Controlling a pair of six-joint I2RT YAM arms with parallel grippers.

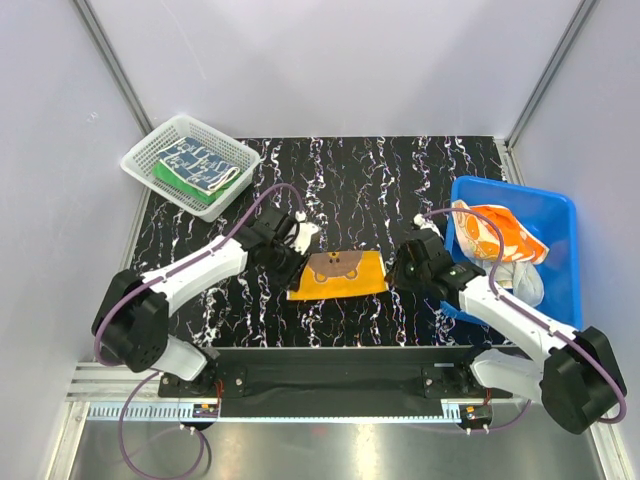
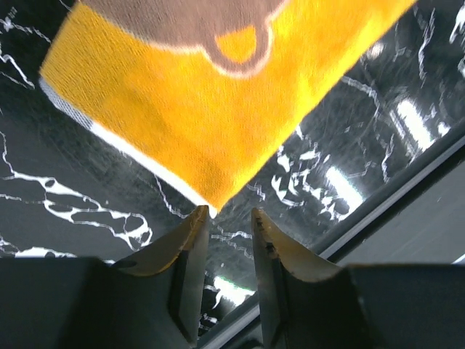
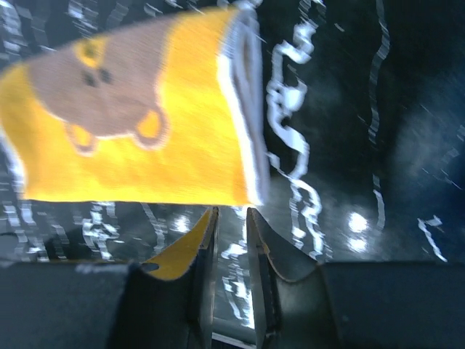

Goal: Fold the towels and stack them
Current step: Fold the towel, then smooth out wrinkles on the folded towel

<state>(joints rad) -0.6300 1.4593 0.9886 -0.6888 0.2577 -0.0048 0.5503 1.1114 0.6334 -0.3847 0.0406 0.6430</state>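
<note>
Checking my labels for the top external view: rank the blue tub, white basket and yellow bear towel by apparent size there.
Largest to smallest:
1. blue tub
2. white basket
3. yellow bear towel
No two look close enough to tie.

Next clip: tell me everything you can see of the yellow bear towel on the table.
The yellow towel is soft, terry-looking cloth with a brown bear print and pale hemmed edges. It lies flat on the black marbled table and looks folded: layered edges show at one side. The left end effector and right end effector each point at a corner with nothing between their fingers; whether they touch the towel is unclear.
</note>
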